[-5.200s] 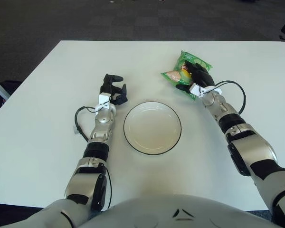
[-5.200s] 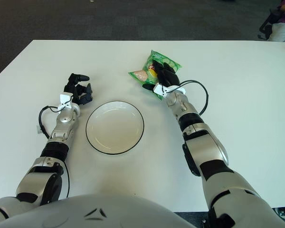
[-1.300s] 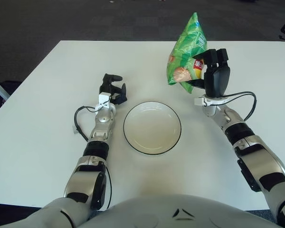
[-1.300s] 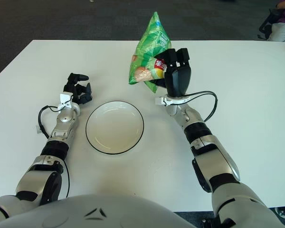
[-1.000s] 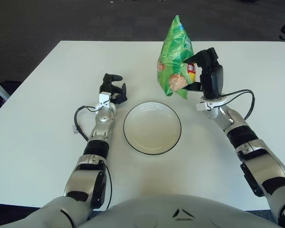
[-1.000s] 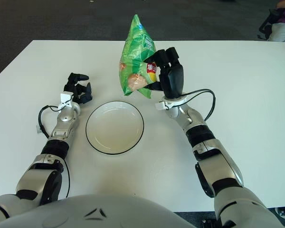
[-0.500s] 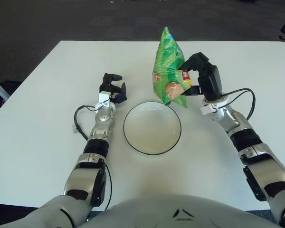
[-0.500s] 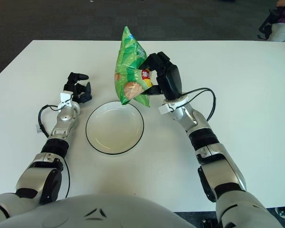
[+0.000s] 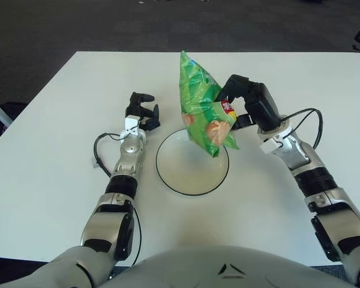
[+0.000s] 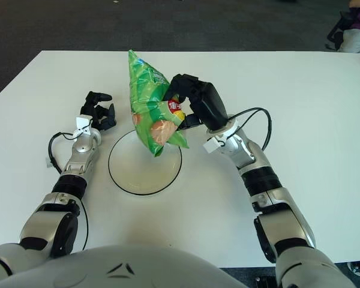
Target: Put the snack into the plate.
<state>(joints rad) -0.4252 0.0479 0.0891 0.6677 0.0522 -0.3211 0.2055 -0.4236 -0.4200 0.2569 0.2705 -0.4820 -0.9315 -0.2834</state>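
Snack [image 9: 203, 111]: green bag, held upright in the air above the plate, lower end hanging over the plate's far half, not touching it; gripped at its right side so the bulk hangs clear toward the bowl.
Plate [image 9: 171, 180]: white with dark rim, flat on the bench at mid-width, nearer the near edge than the far one; holds nothing yet.
Right robot hand [image 9: 245, 99]: fingers clenched around the bag's right edge, palm turned toward the left edge of the bench, wrist raised off the bench; seemingly tipped this way to bring the bag over the plate.
Left robot hand [image 9: 141, 111]: resting on the bench just left of the plate, fingers curled, holding nothing; parked out of the carrying path.
Bench [image 9: 48, 150]: white, otherwise bare around the plate.
Step in hand: judged to be the carry ending and the lowering about to start.
Next move: probably down and slightly toward the near edge, then letting go low, so the tall bag lies flat inside the rim.
Risk: letting go from this height could tip the bag over the rim.
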